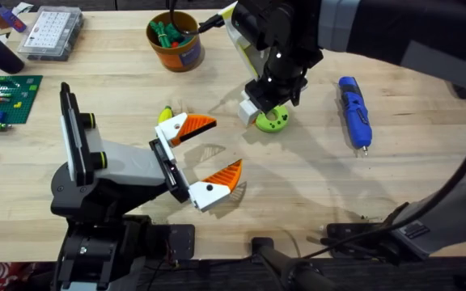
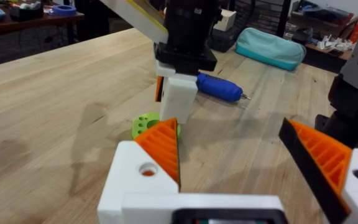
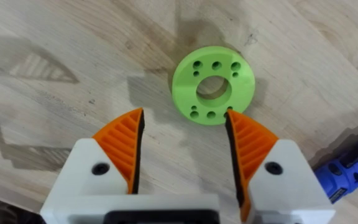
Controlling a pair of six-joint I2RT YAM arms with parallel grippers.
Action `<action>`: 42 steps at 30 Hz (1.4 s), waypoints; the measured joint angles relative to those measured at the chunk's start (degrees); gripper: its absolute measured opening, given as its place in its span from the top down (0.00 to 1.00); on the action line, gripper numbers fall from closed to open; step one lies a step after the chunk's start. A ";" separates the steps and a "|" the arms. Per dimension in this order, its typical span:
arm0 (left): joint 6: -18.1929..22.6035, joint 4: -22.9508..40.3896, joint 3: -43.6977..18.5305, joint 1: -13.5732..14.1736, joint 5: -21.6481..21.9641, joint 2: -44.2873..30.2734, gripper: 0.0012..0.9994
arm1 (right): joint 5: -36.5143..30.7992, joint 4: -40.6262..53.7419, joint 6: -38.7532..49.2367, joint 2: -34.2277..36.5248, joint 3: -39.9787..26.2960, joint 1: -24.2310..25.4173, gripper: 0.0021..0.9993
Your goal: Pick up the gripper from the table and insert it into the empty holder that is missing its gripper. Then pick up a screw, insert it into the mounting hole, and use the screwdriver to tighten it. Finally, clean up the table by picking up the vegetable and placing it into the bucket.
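Right gripper [image 3: 182, 146]: spread, positioned just above lime-green disc [image 3: 213, 85]. Left gripper [image 1: 201, 162]: spread wide, nothing held, near disc. Screwdriver [image 1: 354, 111]: laid beside disc.

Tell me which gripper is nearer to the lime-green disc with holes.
Right. The right gripper hangs open directly above the lime-green disc with holes. The left gripper, also open, is farther away over the wooden table, on the disc's left in the overhead view.
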State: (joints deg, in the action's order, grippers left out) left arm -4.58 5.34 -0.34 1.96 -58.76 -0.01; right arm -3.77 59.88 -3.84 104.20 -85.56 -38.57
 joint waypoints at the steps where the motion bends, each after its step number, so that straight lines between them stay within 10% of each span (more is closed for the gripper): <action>1: 0.00 0.00 -0.02 0.00 0.00 0.00 0.01 | 0.02 0.01 0.00 0.00 0.00 0.00 0.27; 42: -0.02 0.09 -0.02 0.00 0.00 0.00 0.01 | 0.17 1.49 -2.35 -5.67 3.68 5.62 0.27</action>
State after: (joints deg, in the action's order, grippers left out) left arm -4.60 5.43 -0.36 1.96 -58.76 -0.01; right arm -3.60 61.37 -6.19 98.53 -81.88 -32.95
